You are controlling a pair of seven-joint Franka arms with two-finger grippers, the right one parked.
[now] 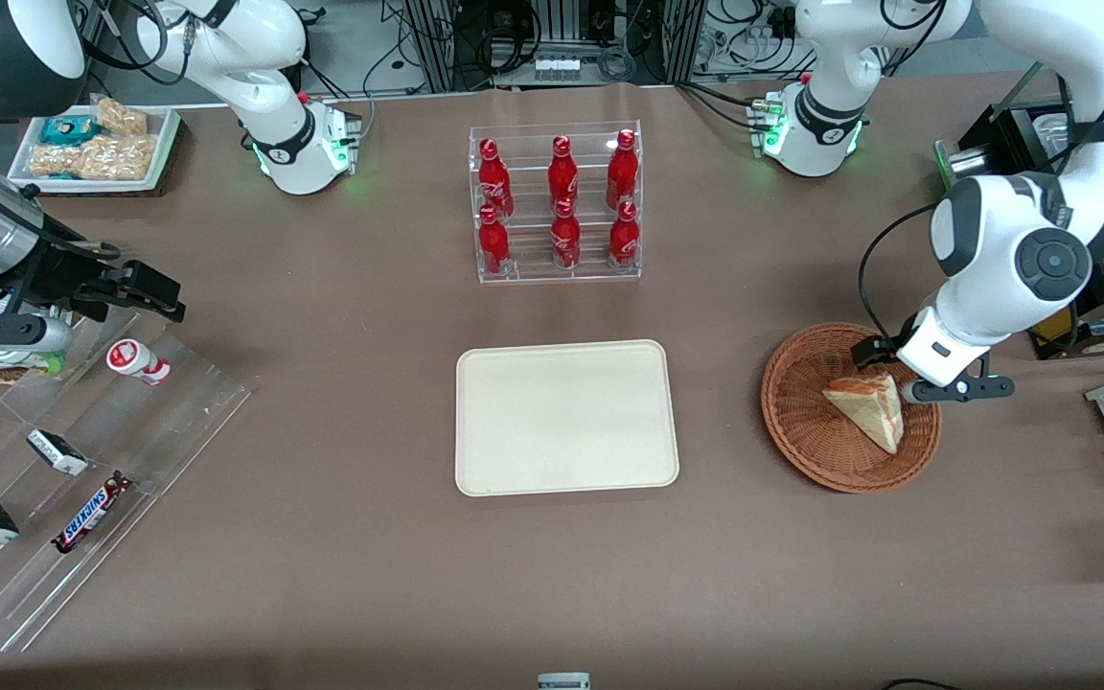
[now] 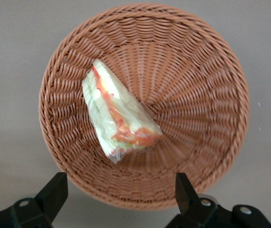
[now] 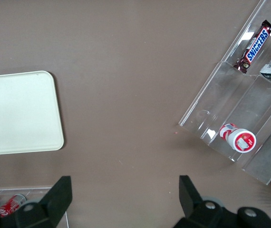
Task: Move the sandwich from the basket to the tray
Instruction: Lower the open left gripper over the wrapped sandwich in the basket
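The left arm's claw (image 2: 119, 194) hangs above the woven wicker basket (image 1: 796, 426) at the working arm's end of the table (image 1: 341, 575), its two black fingers (image 2: 53, 192) spread wide and holding nothing. Inside the basket lies the sandwich (image 1: 868, 410), a wrapped triangular wedge of pale bread with orange-red and green filling, resting on the weave near the middle of the bowl and leaning toward the wall. In the wrist view the sandwich (image 2: 118, 111) sits apart from the fingertips and roughly between their lines, with its long axis running at a slant to the line joining the two fingers rather than square across it; the cut face with the bright filling points toward the claw, the narrow tip away. The coming descent looks to turn on that slant: the claw would likely need to move in over the wedge and perhaps twist so the fingers close across its short width. From the front, the wrist is well above the basket's rim on the side away from the tray, just beside the sandwich. The cream-coloured tray (image 1: 566, 479) lies bare at the table's centre, well apart from the basket. Farther from the front camera than the tray, a clear rack (image 1: 557, 273) holds six red cola bottles (image 1: 563, 174).
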